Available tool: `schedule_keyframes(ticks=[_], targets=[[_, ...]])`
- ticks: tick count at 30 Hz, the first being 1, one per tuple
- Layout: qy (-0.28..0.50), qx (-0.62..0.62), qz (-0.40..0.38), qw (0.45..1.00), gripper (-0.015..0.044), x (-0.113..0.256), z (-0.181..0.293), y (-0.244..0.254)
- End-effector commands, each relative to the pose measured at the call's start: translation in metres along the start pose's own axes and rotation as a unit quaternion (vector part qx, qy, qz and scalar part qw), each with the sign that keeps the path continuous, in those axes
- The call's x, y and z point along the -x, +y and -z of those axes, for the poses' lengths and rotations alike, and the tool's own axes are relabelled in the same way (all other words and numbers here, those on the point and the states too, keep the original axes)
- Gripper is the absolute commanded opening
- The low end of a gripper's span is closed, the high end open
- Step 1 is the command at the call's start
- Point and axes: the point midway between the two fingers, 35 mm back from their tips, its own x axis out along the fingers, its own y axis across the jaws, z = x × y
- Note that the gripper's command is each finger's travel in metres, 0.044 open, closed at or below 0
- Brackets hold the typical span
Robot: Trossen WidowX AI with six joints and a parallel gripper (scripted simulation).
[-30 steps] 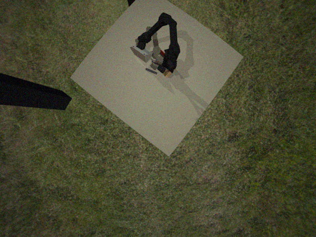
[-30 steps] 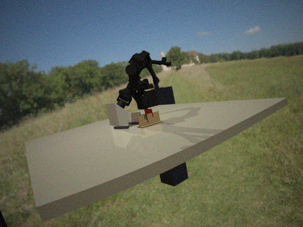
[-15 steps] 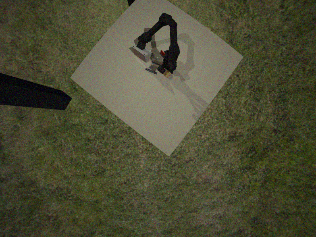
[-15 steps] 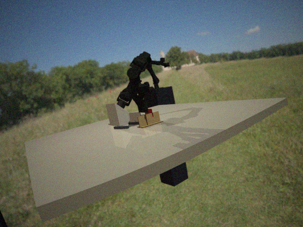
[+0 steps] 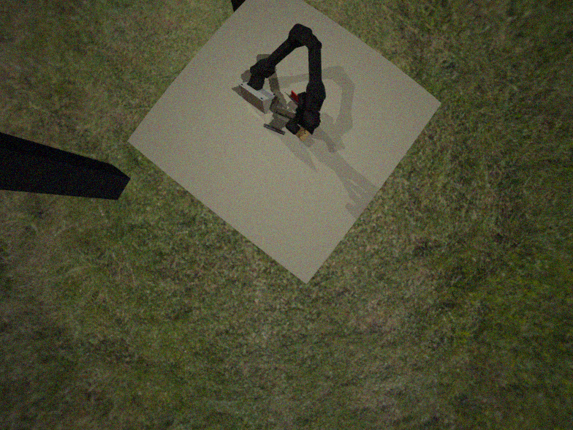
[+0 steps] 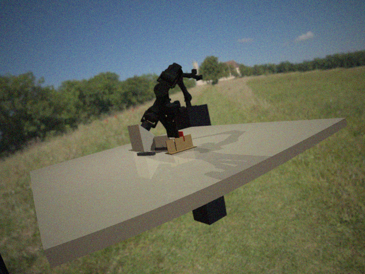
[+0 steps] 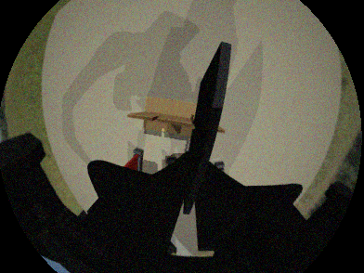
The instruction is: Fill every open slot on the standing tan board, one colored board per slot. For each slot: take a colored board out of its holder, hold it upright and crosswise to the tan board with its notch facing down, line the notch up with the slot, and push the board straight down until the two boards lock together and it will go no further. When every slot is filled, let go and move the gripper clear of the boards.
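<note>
The tan board (image 5: 302, 134) (image 6: 185, 142) (image 7: 172, 103) stands upright, with slots in its top edge. My gripper (image 6: 172, 132) (image 7: 191, 155) is shut on a dark board (image 7: 211, 99), shown nearly edge-on and crosswise to the tan board in the wrist view. In the exterior view the dark shape at the gripper reaches down to the tan board's top near its left slot. Whether the held board has entered the slot is hidden. A red board (image 5: 294, 96) (image 6: 180, 134) (image 7: 133, 162) stands behind the tan board, by a dark holder (image 7: 138, 153). The held board's notch cannot be made out.
A pale grey block (image 5: 256, 97) (image 6: 136, 138) stands left of the boards by the arm's base. A low dark bar (image 5: 273, 129) (image 6: 145, 153) lies near it. Another grey block (image 6: 160, 142) stands behind the tan board. The arm casts shadows over the table top (image 5: 259, 199) (image 6: 97, 200).
</note>
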Motion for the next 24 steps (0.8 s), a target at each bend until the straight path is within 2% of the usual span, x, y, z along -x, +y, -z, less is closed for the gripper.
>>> schedule_keyframes(ticks=[1, 24], targets=[[0.000, -0.003, -0.002, 1.000, 0.0000, -0.003, 0.000, 0.000], [0.000, -0.003, -0.002, 1.000, 0.0000, -0.016, 0.000, 0.000]])
